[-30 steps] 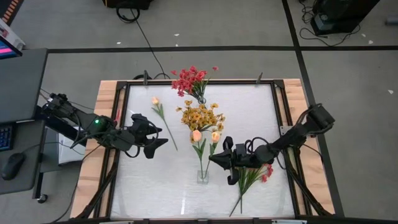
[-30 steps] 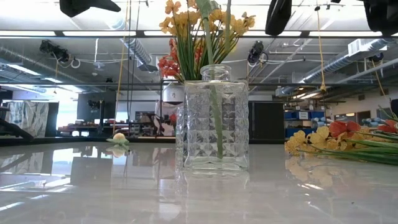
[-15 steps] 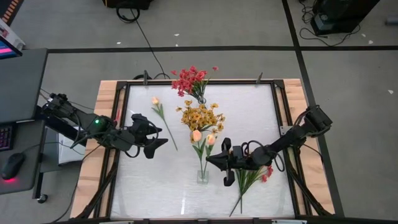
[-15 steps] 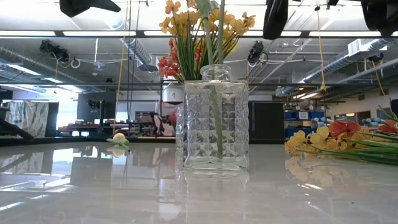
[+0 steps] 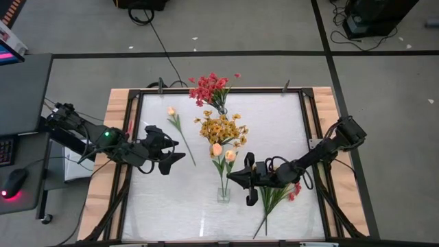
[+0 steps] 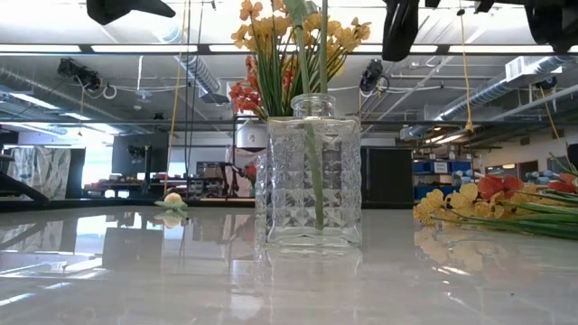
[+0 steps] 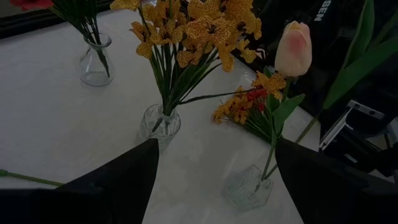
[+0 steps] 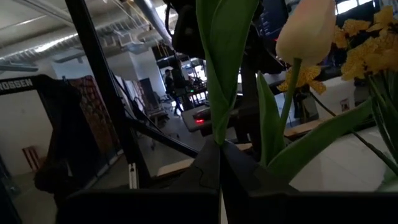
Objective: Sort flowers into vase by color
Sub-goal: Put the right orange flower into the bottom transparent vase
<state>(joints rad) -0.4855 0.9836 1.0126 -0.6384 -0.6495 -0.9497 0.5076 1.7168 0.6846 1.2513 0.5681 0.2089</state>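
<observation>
A square glass vase (image 5: 224,194) stands near the table's middle with one peach tulip (image 5: 217,149) in it. My right gripper (image 5: 236,177) is just right of the vase, shut on a second peach tulip (image 5: 231,156) held upright over the vase's mouth (image 6: 311,97). My left gripper (image 5: 177,152) hangs open over the table's left part, touching nothing. Farther back, yellow flowers (image 5: 221,129) and red flowers (image 5: 209,88) each stand in a small vase. One more peach tulip (image 5: 171,111) lies flat on the table at the far left. My right gripper pinches the second tulip between its two fingers partway up the stem, where a leaf (image 8: 217,134) wraps it. The fingers come about level from the table's right side and lie across the stem. The tulip stands upright, and its stem (image 6: 321,63) runs down into the vase's mouth.
A loose bunch of red and yellow flowers (image 5: 278,195) lies on the table under my right arm. A dark frame (image 5: 302,92) borders the white table top. Bare table lies toward the near left (image 5: 164,206).
My right gripper has edged toward the vase and tipped a little, still shut on the tulip. The tulip's bud has swung closer to the bud in the vase, and its stem stands straighter over the vase's mouth.
</observation>
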